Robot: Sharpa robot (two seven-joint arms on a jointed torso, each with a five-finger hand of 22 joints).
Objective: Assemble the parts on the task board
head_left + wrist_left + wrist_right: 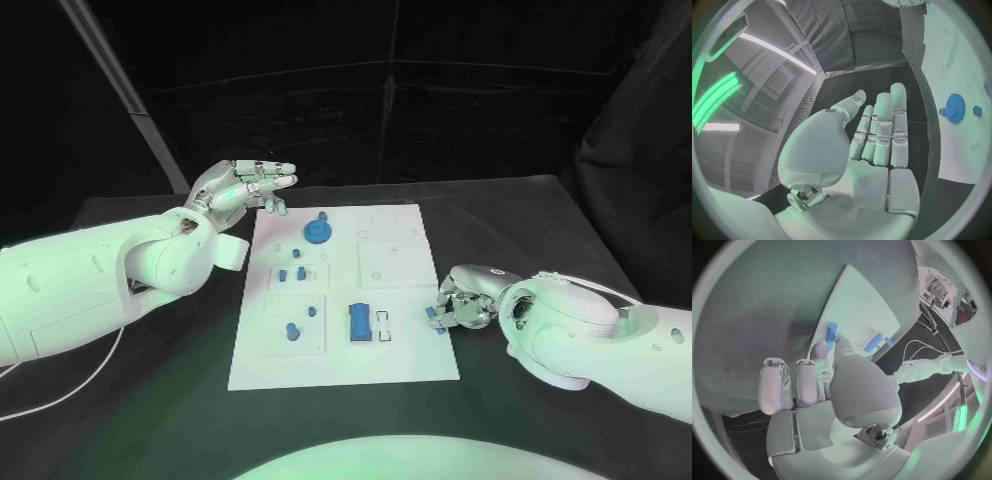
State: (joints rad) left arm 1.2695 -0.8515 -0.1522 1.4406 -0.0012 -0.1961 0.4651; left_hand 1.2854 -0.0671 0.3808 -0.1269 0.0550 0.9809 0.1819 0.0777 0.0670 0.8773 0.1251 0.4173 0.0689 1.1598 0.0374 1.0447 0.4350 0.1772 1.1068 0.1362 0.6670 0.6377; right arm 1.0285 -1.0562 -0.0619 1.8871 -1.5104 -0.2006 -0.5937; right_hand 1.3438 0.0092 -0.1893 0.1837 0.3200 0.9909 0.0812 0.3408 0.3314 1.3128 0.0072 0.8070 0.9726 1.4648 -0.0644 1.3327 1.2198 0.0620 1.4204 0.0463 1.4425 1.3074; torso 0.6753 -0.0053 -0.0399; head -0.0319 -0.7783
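The white task board [397, 360] lies in the middle of the black table. On it are a blue gear [317, 232], small blue pegs [293, 272], a blue block [359, 321] and round blue pieces [297, 332]. My right hand [459, 303] sits at the board's right edge and pinches a small blue peg [434, 316] between thumb and finger; the right wrist view shows this peg [831, 330] at the fingertips [819, 351], just over the board [873, 300]. My left hand [242, 187] is raised beside the board's far left corner, fingers spread, holding nothing. Its open palm [873, 150] faces the gear [955, 106].
Black table surface surrounds the board on all sides. A dark curtain closes off the back, and a slanted pole [123, 90] stands at the far left. A white cable [58, 385] trails under my left arm.
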